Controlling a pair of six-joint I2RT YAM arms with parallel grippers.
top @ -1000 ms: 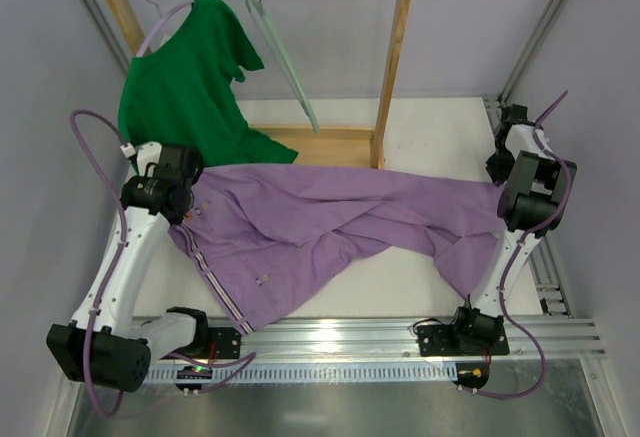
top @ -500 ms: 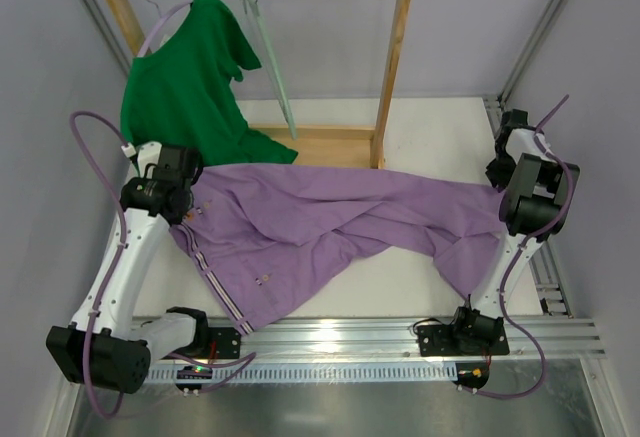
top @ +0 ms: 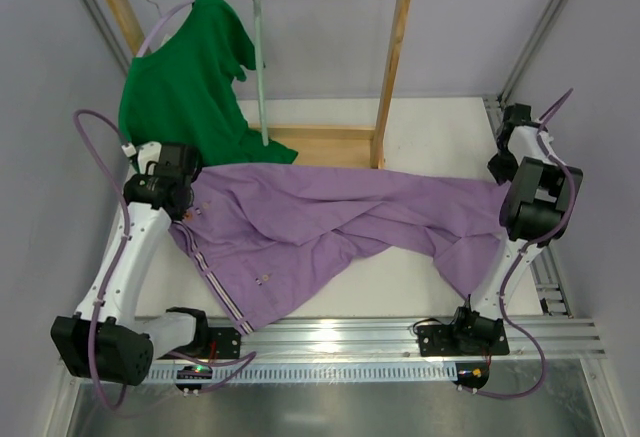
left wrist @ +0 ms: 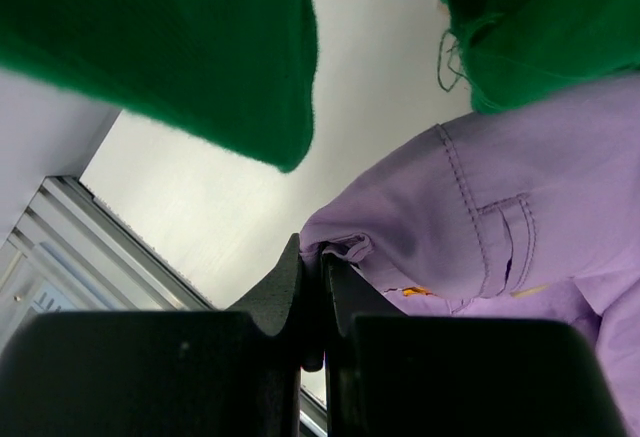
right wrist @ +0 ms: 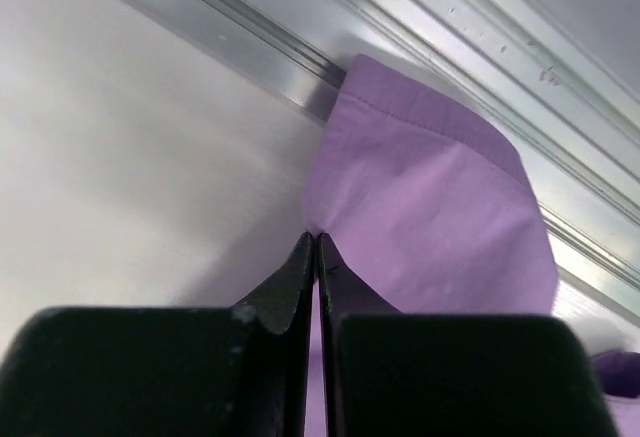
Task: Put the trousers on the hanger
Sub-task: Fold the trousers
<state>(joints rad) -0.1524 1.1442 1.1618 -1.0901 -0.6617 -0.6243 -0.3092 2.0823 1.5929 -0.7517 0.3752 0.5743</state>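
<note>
The lilac trousers [top: 330, 222] lie spread across the table, waistband at the left and leg ends at the right. My left gripper [left wrist: 322, 252] is shut on a fold of the waist corner of the trousers [left wrist: 520, 207], just below the green shirt's hem. My right gripper [right wrist: 317, 237] is shut, its tips pinching the edge of a trouser leg end [right wrist: 430, 217] beside the table rail. The pale grey-green hanger [top: 260, 67] hangs bare from the wooden rack's top bar, almost vertical, behind the trousers.
A dark green T-shirt [top: 190, 87] hangs on a lavender hanger [top: 165, 22] at the rack's left and hangs down behind my left gripper. The wooden rack [top: 395, 67] stands at the back. Aluminium rails [top: 400, 332] run along the front and right edges.
The bare hanger has swung from slanting right to nearly vertical. My right gripper has closed on the leg end and its arm has shifted slightly. The left arm has barely moved.
</note>
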